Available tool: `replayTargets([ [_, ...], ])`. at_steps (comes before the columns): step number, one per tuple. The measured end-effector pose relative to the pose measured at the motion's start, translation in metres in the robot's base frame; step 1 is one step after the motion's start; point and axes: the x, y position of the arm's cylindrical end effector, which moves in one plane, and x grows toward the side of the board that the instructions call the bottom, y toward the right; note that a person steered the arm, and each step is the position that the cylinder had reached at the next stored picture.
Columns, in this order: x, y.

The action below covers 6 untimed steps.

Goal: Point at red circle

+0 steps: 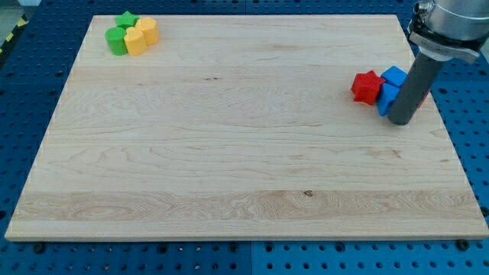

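Observation:
My tip (401,122) rests on the board near the view's right edge. It stands right against a small cluster of blocks. A red star-shaped block (367,86) lies at the cluster's left. A blue block (394,76) lies just left of the rod, and a second blue block (386,99) touches the rod's lower left. A thin red sliver (425,95) shows at the rod's right side. It looks like another red block, mostly hidden behind the rod, so I cannot make out its shape.
At the view's top left corner sit a green star (126,19), a green block (116,41) and two yellow blocks (147,30) (135,43), packed together. The wooden board (244,153) lies on a blue pegboard.

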Motion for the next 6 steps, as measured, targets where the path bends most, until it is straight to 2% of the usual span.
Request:
replayTargets([
  [1,0.003,-0.035],
  [2,-0.02,-0.063],
  [4,-0.131,-0.061],
  [5,-0.157,-0.034],
  [6,-0.147,0.031],
])
